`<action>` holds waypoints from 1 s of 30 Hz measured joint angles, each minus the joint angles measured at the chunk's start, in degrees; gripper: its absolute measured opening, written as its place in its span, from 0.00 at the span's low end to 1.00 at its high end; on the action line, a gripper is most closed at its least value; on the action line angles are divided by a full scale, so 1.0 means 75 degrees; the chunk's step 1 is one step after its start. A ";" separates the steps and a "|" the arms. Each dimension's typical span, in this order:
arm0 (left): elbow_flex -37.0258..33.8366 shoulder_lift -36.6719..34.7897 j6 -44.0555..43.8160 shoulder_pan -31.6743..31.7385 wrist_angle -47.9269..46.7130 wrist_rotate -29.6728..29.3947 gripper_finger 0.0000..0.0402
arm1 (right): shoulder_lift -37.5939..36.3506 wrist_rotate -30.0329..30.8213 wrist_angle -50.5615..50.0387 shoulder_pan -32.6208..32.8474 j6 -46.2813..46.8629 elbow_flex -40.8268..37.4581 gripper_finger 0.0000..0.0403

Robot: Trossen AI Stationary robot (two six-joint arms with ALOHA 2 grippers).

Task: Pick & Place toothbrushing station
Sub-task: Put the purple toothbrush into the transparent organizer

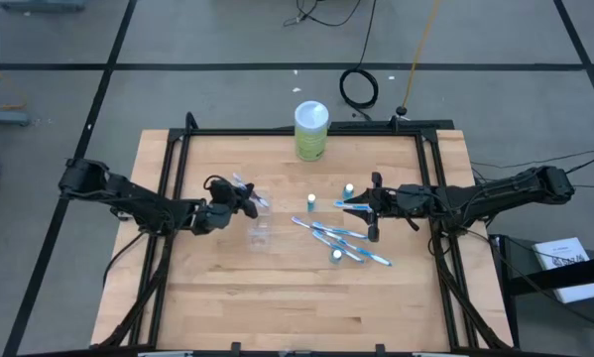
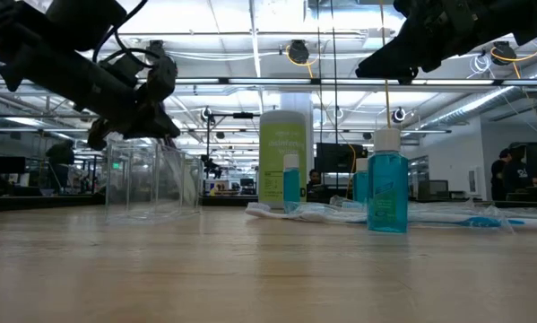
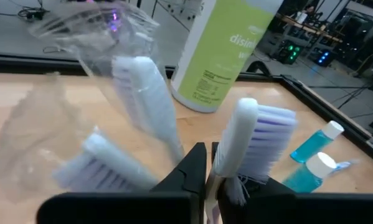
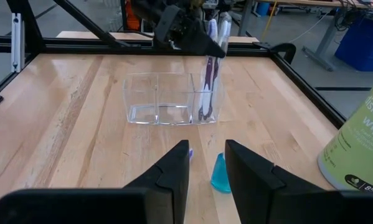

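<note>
Toothbrushes going into the clear organizer; left gripper at the drop-off.

Left gripper [image 1: 239, 195] poised over the clear compartmented organizer [image 4: 174, 98], fingers pinched tight, toothbrushes [image 4: 208, 65] standing upright in one end compartment right beneath; whether the grip bears on a handle, cannot tell. Right gripper [image 4: 206, 168] hovering high above a teal bottle [image 4: 220, 175], fingers parted, grasping nothing. More blue-and-white toothbrushes [image 1: 338, 238] lying loose on the wooden table [image 1: 277, 307], well apart from the organizer; green wipes canister [image 1: 311, 131] at the far edge. Likely next: letting go and lifting clear without tipping the organizer, then fetching a loose brush.
</note>
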 joint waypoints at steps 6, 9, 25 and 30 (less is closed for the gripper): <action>0.0000 0.0095 -0.0028 0.0044 -0.0031 0.0129 0.10 | 0.0000 0.0000 0.0000 0.0000 0.0000 0.0000 0.23; 0.0000 0.0096 0.0113 0.0044 -0.0030 0.0221 0.11 | 0.0000 0.0000 0.0000 0.0002 0.0000 0.0000 0.23; 0.0000 -0.0116 0.1269 -0.0082 0.0677 0.0221 0.20 | 0.0000 -0.0001 0.0020 0.0001 0.0000 0.0000 0.23; 0.0000 -0.0113 0.1370 -0.0067 0.0666 0.0218 0.41 | 0.0000 -0.0003 0.0020 0.0001 0.0000 0.0000 0.23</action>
